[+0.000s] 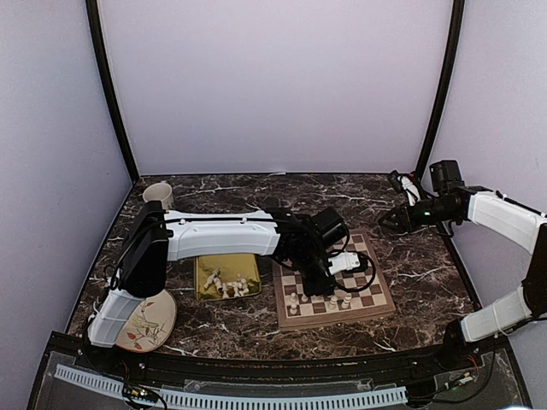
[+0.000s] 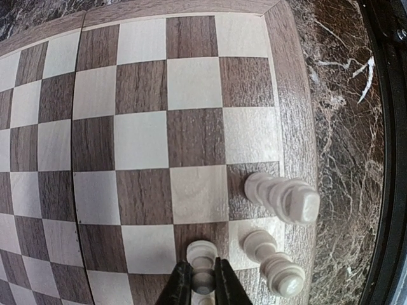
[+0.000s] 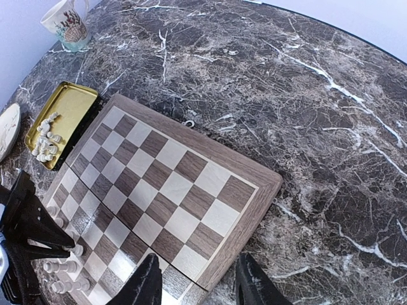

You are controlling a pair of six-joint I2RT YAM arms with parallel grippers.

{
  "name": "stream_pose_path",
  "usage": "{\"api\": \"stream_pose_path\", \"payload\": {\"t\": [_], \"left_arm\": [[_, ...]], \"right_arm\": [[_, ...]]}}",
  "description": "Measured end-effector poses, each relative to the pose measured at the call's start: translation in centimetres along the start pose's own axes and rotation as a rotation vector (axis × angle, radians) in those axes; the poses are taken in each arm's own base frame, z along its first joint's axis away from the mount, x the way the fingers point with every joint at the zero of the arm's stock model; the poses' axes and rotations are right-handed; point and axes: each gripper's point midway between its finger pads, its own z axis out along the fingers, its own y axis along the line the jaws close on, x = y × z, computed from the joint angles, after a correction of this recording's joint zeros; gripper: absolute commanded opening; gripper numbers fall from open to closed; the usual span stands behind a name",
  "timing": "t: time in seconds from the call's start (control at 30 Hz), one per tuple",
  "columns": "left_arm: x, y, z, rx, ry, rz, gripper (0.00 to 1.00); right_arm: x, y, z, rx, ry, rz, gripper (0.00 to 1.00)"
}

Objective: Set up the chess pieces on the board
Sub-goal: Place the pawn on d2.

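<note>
My left gripper [image 2: 202, 284] is shut on a small cream pawn [image 2: 202, 254] whose base sits on a dark square near the wooden chessboard's [image 2: 143, 140] edge. Two taller cream pieces [image 2: 283, 198] stand just right of it. In the top view the left gripper [image 1: 323, 286] is over the board [image 1: 369, 256], with a few pieces [image 1: 333, 301] along its near rows. More chess pieces [image 1: 227, 284] lie in the gold tray [image 1: 205, 269]. My right gripper [image 3: 198, 287] is open and empty, above the board's [image 3: 178, 184] corner; in the top view it hovers [image 1: 389, 220] at the far right.
A round cream plate [image 1: 147, 325] lies front left and a mug [image 1: 158, 194] stands back left. The right wrist view shows the tray [image 3: 60, 121], the mug [image 3: 67, 22] and the left arm [image 3: 25, 222] over the board's near side. Dark marble surrounds the board.
</note>
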Motion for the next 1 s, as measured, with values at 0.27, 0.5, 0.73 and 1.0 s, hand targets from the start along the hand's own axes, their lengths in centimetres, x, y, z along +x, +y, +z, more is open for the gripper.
{"api": "stream_pose_path", "payload": {"t": [0.27, 0.5, 0.73, 1.0], "left_arm": [[0.04, -0.06, 0.02, 0.004, 0.001, 0.003, 0.22], [-0.01, -0.35, 0.09, 0.018, -0.002, 0.004, 0.2], [-0.07, -0.5, 0.12, 0.024, -0.005, 0.004, 0.17], [-0.23, -0.38, 0.26, 0.02, -0.012, 0.004, 0.16]], "right_arm": [[-0.02, 0.15, 0.02, -0.009, -0.002, 0.0, 0.4], [-0.02, 0.2, 0.02, -0.012, -0.002, -0.003, 0.4], [-0.02, 0.23, 0.03, -0.014, -0.003, -0.003, 0.4], [0.06, 0.24, 0.08, -0.016, -0.001, -0.006, 0.4]]}}
